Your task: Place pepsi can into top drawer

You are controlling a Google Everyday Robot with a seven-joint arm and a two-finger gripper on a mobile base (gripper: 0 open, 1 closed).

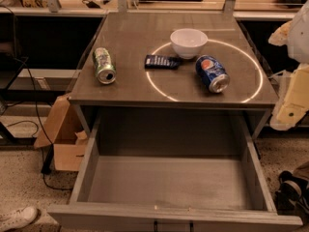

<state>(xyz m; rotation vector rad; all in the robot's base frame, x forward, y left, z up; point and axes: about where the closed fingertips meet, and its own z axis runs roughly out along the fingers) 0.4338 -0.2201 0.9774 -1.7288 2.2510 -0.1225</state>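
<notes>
The pepsi can lies on its side on the table top, right of centre, its silver end facing the front right. The top drawer is pulled open below the table's front edge, and nothing lies in it. My gripper is the cream-coloured part at the right edge of the view. It hangs beside the table's right front corner, to the right of the pepsi can and apart from it. It holds nothing that I can see.
A green-and-silver can lies on the table's left side. A white bowl sits behind the pepsi can, and a dark blue packet to the left of the can. A cardboard box stands on the floor to the left. A shoe is at the bottom left.
</notes>
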